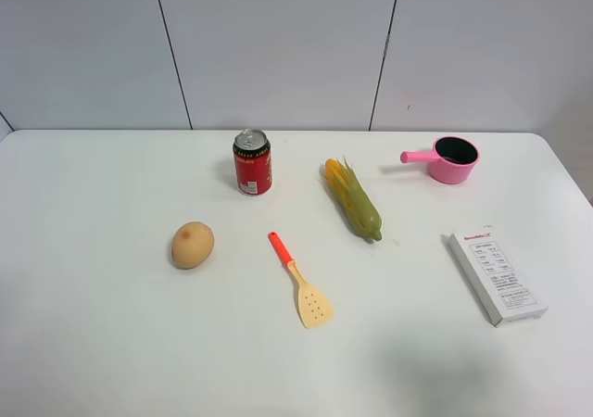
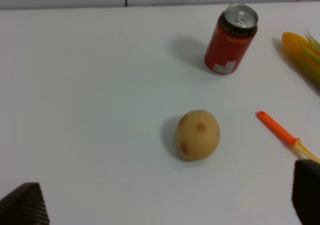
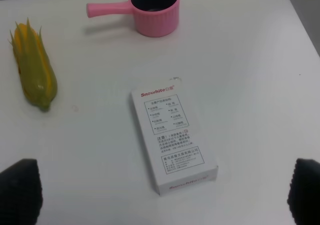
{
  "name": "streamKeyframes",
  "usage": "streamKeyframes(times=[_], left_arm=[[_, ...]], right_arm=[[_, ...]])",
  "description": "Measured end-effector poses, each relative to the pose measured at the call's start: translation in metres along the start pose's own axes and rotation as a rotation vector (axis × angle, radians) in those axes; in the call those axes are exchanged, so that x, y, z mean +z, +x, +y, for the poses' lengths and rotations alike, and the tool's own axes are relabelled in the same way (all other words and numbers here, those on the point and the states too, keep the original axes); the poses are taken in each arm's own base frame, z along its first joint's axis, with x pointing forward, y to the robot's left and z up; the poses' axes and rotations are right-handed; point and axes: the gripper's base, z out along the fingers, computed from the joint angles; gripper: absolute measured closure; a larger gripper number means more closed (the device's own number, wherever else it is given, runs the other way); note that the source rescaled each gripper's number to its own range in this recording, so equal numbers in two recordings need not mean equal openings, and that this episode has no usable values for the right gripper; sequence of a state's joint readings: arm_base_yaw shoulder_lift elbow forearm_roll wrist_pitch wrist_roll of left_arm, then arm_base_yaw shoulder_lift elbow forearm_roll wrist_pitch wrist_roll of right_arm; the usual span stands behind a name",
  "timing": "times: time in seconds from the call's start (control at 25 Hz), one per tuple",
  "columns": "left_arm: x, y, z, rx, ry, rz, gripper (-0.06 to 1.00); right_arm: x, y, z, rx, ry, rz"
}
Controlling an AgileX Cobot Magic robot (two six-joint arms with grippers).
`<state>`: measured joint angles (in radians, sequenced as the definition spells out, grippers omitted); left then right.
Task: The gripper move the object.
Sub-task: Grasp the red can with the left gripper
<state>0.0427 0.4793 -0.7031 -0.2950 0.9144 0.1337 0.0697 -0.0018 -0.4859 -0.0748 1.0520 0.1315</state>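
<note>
A plain white worktop [image 1: 93, 343] fills most of the high view. It is matt, bare between the things, and carries soft shadows. Behind it stands a pale grey panelled wall [image 1: 278, 46] with thin dark seams running down to the worktop's far edge.

The corn cob [image 1: 353, 200] lies near the middle, tip away from the camera. The can [image 1: 252, 161] stands upright to the left of the corn and well apart from it, silver top up, with nothing touching it. The potato [image 1: 193, 245] sits farther left of the corn and nearer the camera. The spatula [image 1: 302, 283] lies just in front of the corn, orange handle toward the can. The pink pot [image 1: 451, 159] is to the right of the corn, handle pointing toward it. The white box [image 1: 497, 277] lies flat, right of the corn and nearer the camera.

Of the left claw [image 2: 163, 202] only two dark fingertips show at the picture's lower corners. They are spread wide with nothing between them, and the potato lies beyond them. The right claw [image 3: 161, 192] is likewise spread wide, its tips on either side of the box's near end, apart from it.

The left wrist view cuts off most of the corn, and one fingertip hides the spatula's blade. The box's small print and the can's lettering are unreadable.
</note>
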Motion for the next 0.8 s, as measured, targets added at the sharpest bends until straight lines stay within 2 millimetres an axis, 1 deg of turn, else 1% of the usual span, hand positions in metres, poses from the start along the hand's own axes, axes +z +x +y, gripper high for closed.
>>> streamKeyframes(times=[0.12, 0.36, 0.6, 0.8], left_arm=[[0.023, -0.009, 0.003, -0.009, 0.021, 0.062, -0.06], [0.066, -0.029, 0.01, 0.027, 0.045, 0.041, -0.06], [0.104, -0.036, 0.011, 0.094, 0.057, 0.054, -0.06], [0.136, -0.036, 0.003, 0.12, 0.078, 0.073, -0.06]], right_arm=[[0.0, 0.0, 0.0, 0.0, 0.0, 0.0], [0.0, 0.0, 0.0, 0.0, 0.0, 0.0], [0.0, 0.0, 0.0, 0.0, 0.0, 0.0], [0.0, 0.0, 0.0, 0.0, 0.0, 0.0]])
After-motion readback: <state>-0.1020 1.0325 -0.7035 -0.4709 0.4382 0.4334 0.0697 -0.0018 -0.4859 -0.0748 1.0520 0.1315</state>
